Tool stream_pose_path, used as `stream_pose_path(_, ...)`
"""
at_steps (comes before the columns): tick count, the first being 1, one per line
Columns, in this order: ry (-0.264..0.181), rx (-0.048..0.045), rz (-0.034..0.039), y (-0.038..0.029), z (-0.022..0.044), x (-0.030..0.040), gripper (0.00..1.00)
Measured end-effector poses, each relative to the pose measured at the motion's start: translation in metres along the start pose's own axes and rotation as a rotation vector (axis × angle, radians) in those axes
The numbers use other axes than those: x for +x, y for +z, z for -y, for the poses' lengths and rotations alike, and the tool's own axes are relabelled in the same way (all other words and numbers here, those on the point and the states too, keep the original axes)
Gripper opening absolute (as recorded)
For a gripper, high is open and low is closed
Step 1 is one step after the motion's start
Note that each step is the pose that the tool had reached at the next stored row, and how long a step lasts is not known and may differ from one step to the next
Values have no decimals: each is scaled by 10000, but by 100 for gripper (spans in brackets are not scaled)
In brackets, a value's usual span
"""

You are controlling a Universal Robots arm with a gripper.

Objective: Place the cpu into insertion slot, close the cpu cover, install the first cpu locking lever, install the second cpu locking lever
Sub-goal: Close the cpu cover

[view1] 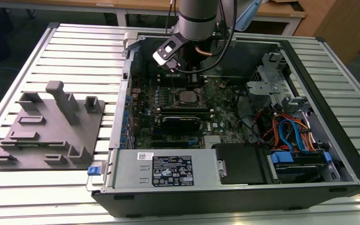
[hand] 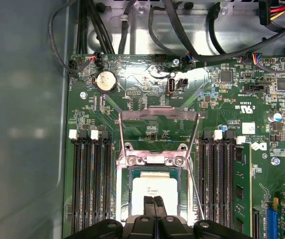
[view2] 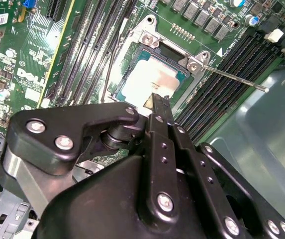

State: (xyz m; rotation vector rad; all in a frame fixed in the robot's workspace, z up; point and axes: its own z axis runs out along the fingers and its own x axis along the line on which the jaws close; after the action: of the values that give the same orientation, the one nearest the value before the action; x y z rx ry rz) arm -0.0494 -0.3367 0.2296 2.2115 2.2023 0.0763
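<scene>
Silver cpu [hand: 154, 185] x1 in slot [hand: 124, 196], cover [hand: 158, 114] up, gripper [hand: 154, 200] closed.

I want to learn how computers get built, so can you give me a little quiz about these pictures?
1. True or false: the cpu lies in the slot.
2. The cover is: A) swung open, B) shut over the cpu, C) lying on the table.
3. Which part is the gripper tip nearest to?

Key: 1 true. 2 A. 3 the cpu.
</scene>
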Motion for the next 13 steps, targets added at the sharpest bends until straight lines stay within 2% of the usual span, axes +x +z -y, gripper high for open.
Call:
stream_pose_path(5, 0, 3, 7, -9, 0, -1, 10)
stream_pose_path(9, 1, 13, 2, -57, -2, 1, 10)
stream_pose_path(13, -70, 97, 32, -62, -3, -7, 10)
